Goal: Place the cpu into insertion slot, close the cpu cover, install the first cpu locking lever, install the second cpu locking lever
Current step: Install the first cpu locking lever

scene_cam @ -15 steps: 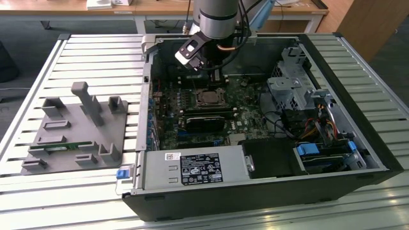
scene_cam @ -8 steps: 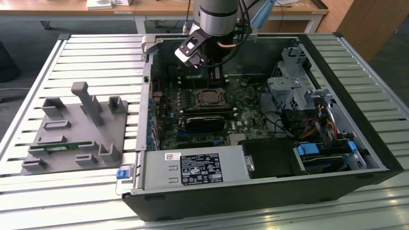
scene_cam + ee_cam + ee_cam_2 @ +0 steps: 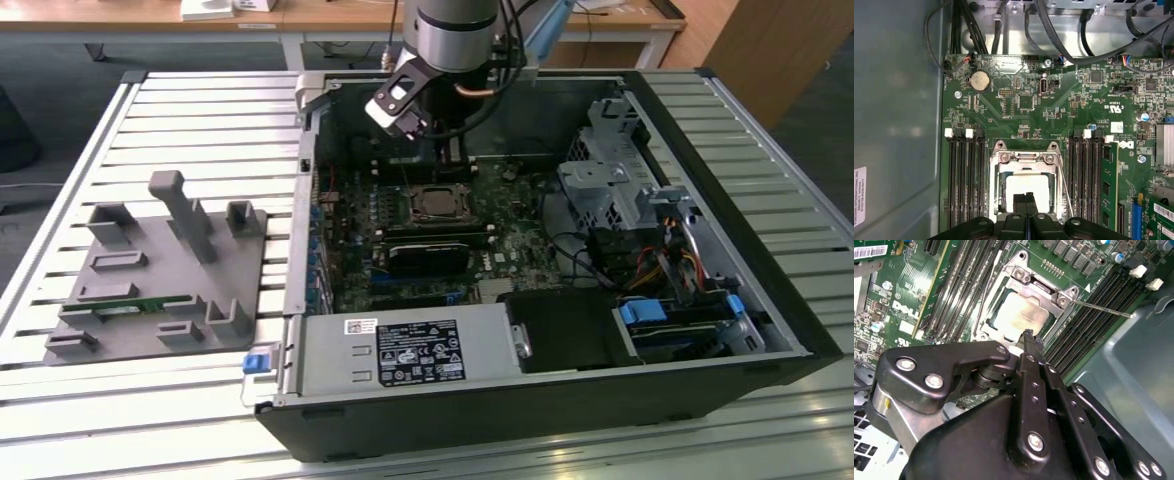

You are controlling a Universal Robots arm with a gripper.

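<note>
The gripper [image 3: 1026, 199], fingers pressed together on nothing, is hovering just above the cpu [image 3: 1024, 182]. The cpu is lying in the insertion slot [image 3: 998, 192], with the cpu cover [image 3: 1026, 159] flat over it.

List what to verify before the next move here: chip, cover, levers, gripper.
1. Silver-grey square cpu lying flat under its cover: ok.
2. Silver square metal-frame cpu cover down over the chip: ok.
3. Thin metal locking lever latched: not ok; it juts out loose over the black memory slots.
4. Second lever latched: cannot tell.
5. Black gripper shut, holding nothing, just above the cover: ok.
</note>
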